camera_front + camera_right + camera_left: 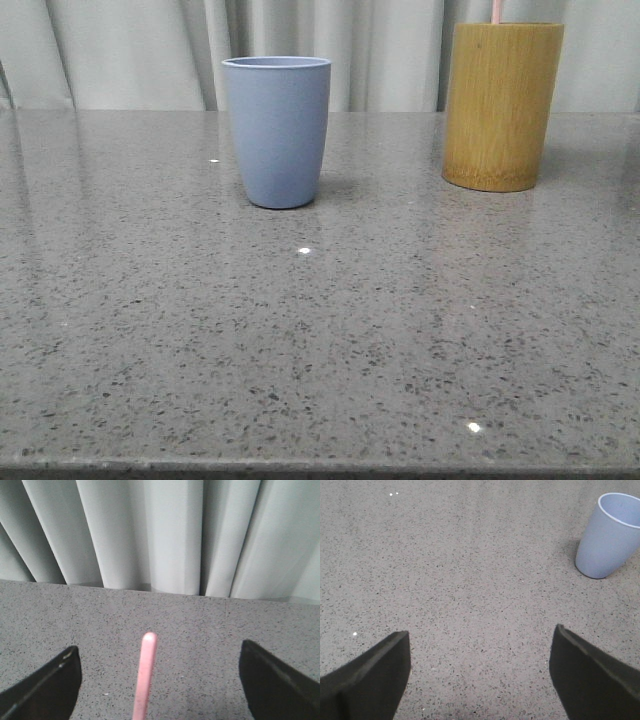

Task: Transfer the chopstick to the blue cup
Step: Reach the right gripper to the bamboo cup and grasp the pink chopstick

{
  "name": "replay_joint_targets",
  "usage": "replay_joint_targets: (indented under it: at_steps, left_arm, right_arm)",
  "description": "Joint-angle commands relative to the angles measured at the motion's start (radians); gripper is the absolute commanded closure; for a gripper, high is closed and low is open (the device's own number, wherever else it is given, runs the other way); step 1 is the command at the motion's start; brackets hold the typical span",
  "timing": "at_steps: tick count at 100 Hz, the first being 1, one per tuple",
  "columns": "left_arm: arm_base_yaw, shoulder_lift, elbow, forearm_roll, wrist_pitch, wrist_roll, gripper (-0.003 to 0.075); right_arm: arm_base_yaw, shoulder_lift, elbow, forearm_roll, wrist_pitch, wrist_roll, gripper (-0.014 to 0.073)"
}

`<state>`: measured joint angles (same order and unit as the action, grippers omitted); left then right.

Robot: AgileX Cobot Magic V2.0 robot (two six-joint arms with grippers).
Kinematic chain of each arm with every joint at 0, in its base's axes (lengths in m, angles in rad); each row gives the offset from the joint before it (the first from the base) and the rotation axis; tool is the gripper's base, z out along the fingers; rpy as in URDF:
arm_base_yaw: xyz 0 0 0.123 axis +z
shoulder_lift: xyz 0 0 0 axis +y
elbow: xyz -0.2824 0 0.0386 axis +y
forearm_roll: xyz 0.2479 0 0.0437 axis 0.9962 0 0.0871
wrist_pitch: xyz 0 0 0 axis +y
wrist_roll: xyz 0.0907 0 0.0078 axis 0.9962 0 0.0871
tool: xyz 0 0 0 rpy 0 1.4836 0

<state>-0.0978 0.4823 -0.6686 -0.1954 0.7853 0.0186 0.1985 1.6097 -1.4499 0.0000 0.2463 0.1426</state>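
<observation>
grey speckled table point(320, 350): right gripper point(159, 680) spread wide around chopstick point(145, 677), left gripper point(480, 672) spread, empty.

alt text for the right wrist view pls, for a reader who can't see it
A pale-pink chopstick rises between the open right gripper, its two dark fingers wide apart and not touching it. Behind lie a speckled grey table and a pleated pale curtain.
</observation>
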Motion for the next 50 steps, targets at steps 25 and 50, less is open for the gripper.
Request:
replay_joint_targets:
  at_steps: [25, 50]
  left_arm:
    - [0.002, 0.006, -0.025, -0.012, -0.077, -0.011, 0.0164]
    - [0.002, 0.006, -0.025, -0.012, -0.077, -0.011, 0.0164]
  right_arm:
    - [0.002, 0.029, -0.048, 0.0, -0.078, -0.005, -0.0041]
    - [0.002, 0.034, -0.048, 0.006, -0.076, -0.004, 0.0043]
